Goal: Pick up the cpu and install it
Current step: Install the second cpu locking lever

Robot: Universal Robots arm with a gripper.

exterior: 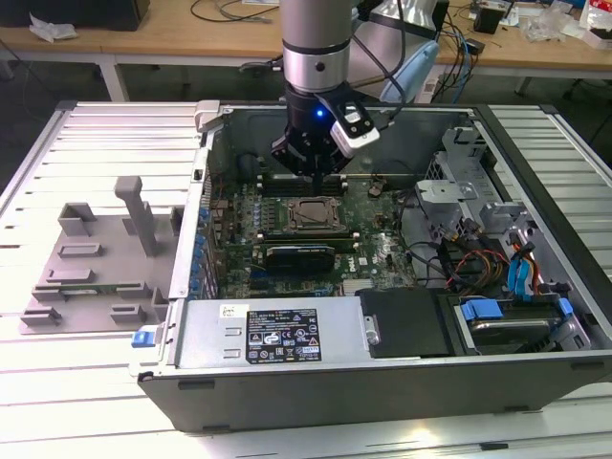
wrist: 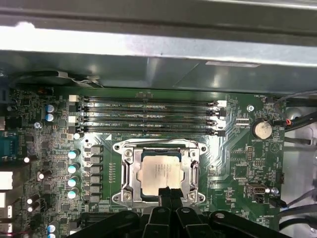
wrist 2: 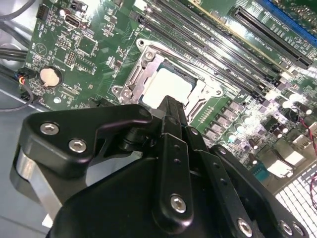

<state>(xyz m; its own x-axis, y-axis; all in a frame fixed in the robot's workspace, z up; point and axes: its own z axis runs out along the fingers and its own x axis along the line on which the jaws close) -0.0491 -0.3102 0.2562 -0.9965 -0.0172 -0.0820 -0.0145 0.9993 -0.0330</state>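
The black fingers (wrist: 167, 194) are pressed together with nothing between them, their tips hanging just above the near edge of the cpu (wrist: 159, 172). In the second wrist view the same fingers (wrist 2: 171, 110) taper to one narrow point over that chip (wrist 2: 166, 85), and whether the tip touches the metal top cannot be told.

The cpu lies flat inside the socket frame (wrist: 128, 171), silvery top up, directly beneath and just beyond the fingertips. The frame's metal bracket surrounds it on all sides.

Beyond the socket, farther from the fingers, four long memory slots (wrist: 148, 116) run side by side across the green motherboard (wrist: 237, 163). A round coin battery (wrist: 261, 130) sits off to one side of the socket, apart from it.

In the exterior view the gripper (exterior: 314, 172) reaches down into the open computer case (exterior: 382, 382), poised over the socket (exterior: 311, 214) near the case's back wall. A black expansion card (exterior: 301, 254) lies nearer the camera than the socket, and the power supply (exterior: 277, 335) sits at the case's front edge. The case rests on a slatted white bench (exterior: 76, 382), with a grey plastic fixture (exterior: 96, 263) well apart from the fingers on the exterior view's left.
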